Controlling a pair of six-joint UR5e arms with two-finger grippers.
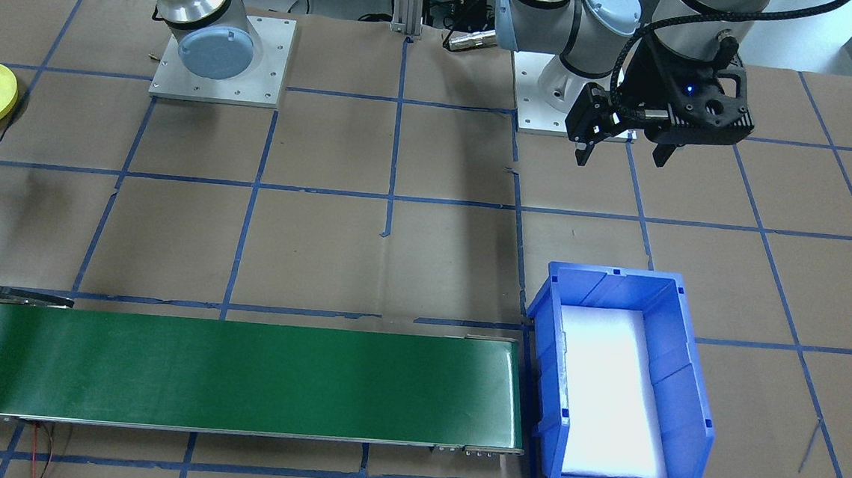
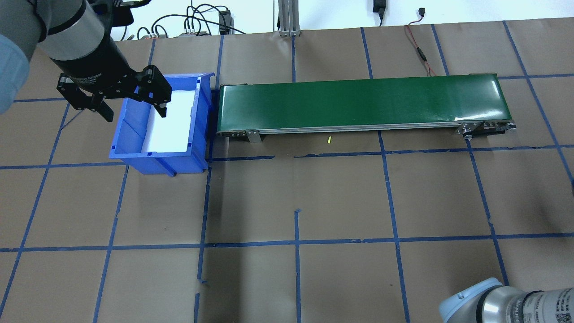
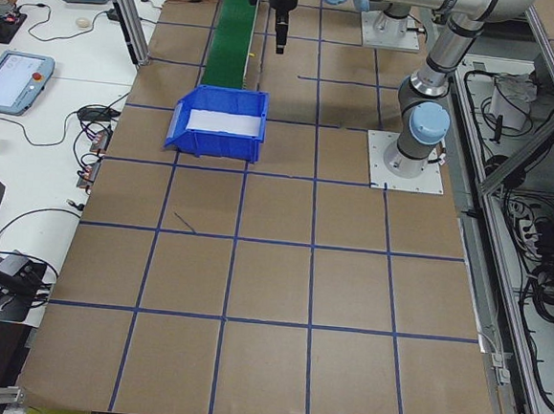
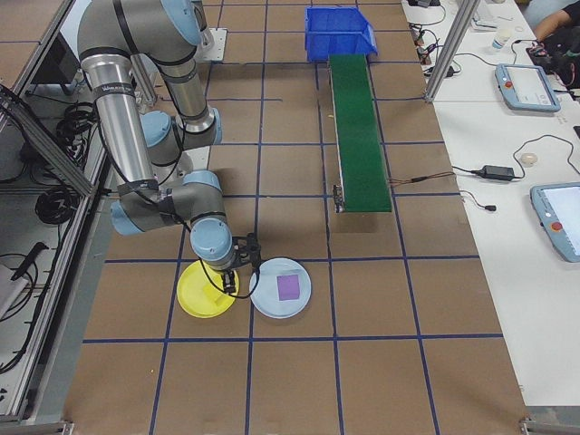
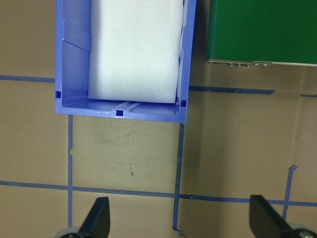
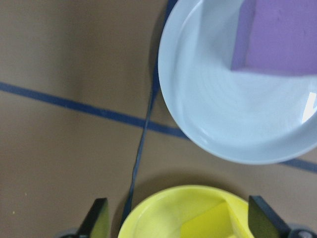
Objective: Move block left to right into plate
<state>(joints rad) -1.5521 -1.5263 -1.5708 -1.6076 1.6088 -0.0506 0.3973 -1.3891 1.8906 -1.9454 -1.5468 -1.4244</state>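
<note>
From my remote station I see the left gripper [image 2: 130, 104] hanging in the air, pointing down, with its two black fingers spread wide and nothing between them. In the overhead view it sits at about ten o'clock, partly over the near left wall of the blue bin [image 2: 134, 148]. The left arm reaches out from its base plate with the wrist turned straight down. Its wrist camera looks onto bare brown paper and blue tape lines, with the bin's end wall at twelve o'clock and a corner of the green conveyor belt [image 5: 262, 29] at one o'clock. The bin holds a white foam pad [image 2: 172, 119]. The conveyor lies lengthwise just beside the bin, running toward three o'clock in the overhead view.

The right arm reaches out from its base, its wrist held low. The right gripper [image 6: 176, 225] points down, fingers wide apart and holding nothing, over the gap between two plates. The pale blue plate [image 6: 208, 119] is at one o'clock in the right wrist view, and the purple block [image 6: 280, 34] rests inside it. The yellow plate [image 6: 163, 213] is at six o'clock, holding a yellow block [image 6: 208, 225]. From the right side camera, the two plates lie just beside each other.
</note>
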